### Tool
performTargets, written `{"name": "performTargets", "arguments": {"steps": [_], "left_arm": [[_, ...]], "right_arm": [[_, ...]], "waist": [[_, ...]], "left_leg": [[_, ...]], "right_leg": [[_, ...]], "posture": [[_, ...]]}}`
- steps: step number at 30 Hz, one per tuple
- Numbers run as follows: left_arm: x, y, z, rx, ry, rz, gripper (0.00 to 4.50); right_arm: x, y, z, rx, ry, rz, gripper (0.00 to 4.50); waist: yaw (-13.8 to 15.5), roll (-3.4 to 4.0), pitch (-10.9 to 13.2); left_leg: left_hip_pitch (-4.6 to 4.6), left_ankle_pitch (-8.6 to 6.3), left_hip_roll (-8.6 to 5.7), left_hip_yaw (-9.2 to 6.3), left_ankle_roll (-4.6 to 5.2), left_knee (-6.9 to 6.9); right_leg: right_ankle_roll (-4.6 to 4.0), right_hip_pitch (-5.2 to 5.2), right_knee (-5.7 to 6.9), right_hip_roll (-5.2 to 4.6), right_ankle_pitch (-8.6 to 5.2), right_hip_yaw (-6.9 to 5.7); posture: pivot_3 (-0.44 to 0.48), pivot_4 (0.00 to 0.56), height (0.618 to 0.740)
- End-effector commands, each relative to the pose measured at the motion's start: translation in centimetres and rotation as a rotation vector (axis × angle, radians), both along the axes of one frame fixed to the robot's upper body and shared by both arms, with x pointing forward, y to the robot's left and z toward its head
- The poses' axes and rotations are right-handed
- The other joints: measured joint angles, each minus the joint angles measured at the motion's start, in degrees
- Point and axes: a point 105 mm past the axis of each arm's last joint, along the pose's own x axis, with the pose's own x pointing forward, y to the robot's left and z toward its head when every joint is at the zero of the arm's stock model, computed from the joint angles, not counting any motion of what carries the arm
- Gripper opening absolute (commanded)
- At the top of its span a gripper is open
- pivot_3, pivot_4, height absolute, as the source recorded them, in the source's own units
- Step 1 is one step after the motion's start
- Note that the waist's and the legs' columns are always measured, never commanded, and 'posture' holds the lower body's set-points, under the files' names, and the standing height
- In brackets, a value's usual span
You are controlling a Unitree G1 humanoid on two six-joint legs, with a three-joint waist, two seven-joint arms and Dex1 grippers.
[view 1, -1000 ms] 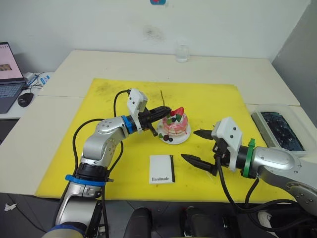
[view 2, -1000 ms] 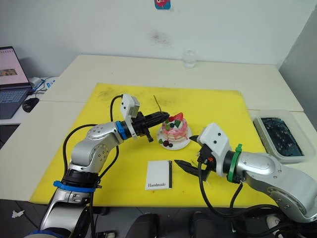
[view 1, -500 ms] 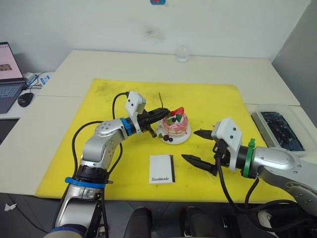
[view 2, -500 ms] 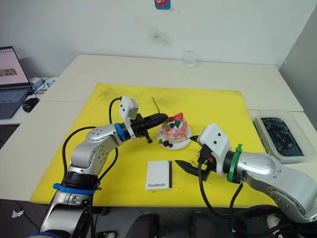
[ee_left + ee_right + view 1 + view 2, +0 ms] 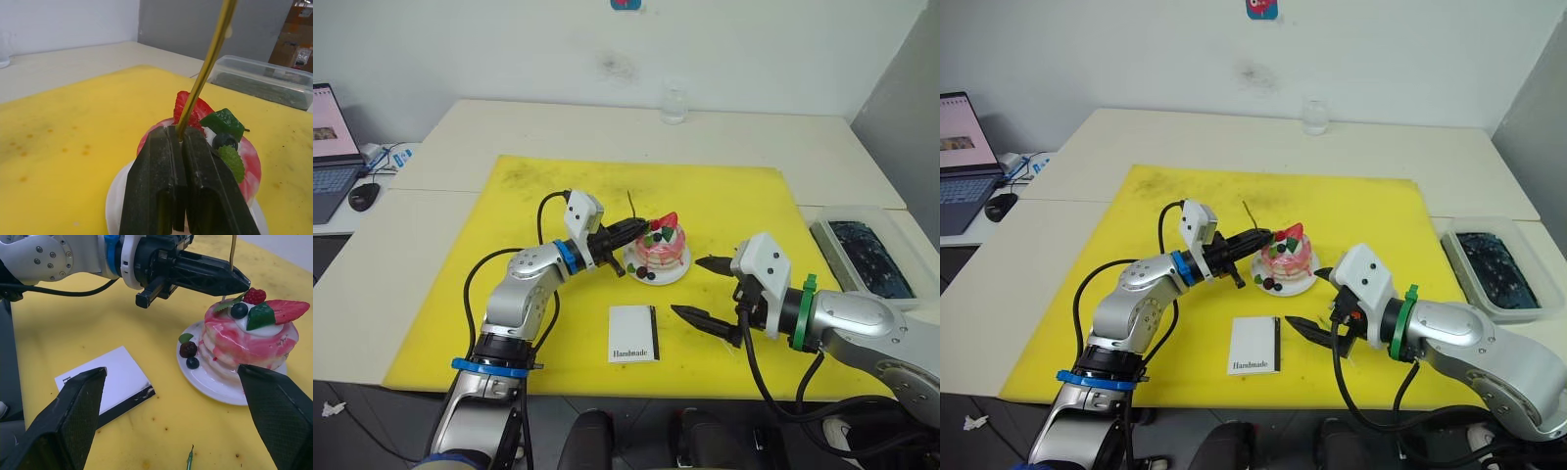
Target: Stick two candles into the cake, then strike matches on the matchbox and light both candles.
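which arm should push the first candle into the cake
Left. Its gripper is shut on the thin yellow-green candle, held upright at the edge of the round pink cake. The right gripper hangs open, apart from the cake, holding nothing.

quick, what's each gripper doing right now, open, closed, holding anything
Left gripper: closed on a candle, at the cake.
Right gripper: open, empty.

On a bright yellow mat (image 5: 724, 196) over a cream tabletop (image 5: 558, 122), the pink-and-white marbled cake (image 5: 662, 249) carries a red strawberry and green and dark berries, beside a white matchbox (image 5: 633, 334) with a black edge.
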Motion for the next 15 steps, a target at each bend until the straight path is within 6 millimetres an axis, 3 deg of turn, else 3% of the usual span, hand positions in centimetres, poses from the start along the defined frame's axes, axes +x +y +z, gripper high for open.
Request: {"name": "performTargets", "arguments": {"steps": [1,7,11,15], "left_arm": [[-0.3,-0.6,-1.1,-0.001,0.034,-0.004,0.0],[-0.3,-0.6,-1.9,0.001,0.053,0.007,0.0],[-0.2,-0.8,-1.2,-0.01,0.044,0.001,0.0],[-0.3,-0.8,-0.5,-0.016,0.027,-0.007,1.18]], "right_arm": [[-0.6,0.3,0.6,-0.004,-0.042,0.019,4.44],[-0.6,0.2,0.4,-0.009,-0.042,0.017,4.44],[-0.6,0.2,0.3,-0.012,-0.043,0.015,4.44],[-0.6,0.1,0.3,-0.014,-0.042,0.014,4.5]], "waist": [[0.01,0.0,0.0],[0.01,0.0,-0.01],[0.0,0.0,-0.01],[0.01,0.0,-0.01]], "left_leg": [[0.01,0.0,0.0,0.0,0.0,0.0],[0.04,0.0,0.0,0.0,0.0,0.02],[0.06,0.0,0.0,0.0,0.0,0.02],[0.06,0.0,-0.01,0.0,0.0,0.02]], "right_leg": [[0.01,0.01,0.0,-0.01,0.0,0.0],[0.03,0.05,0.0,-0.02,0.01,0.01],[0.03,0.06,0.0,-0.02,0.01,0.0],[0.03,0.07,0.0,-0.02,0.01,0.0]], "posture": [[0.0,0.15,0.74],[0.0,0.15,0.74],[0.0,0.15,0.74],[0.0,0.15,0.74]]}}
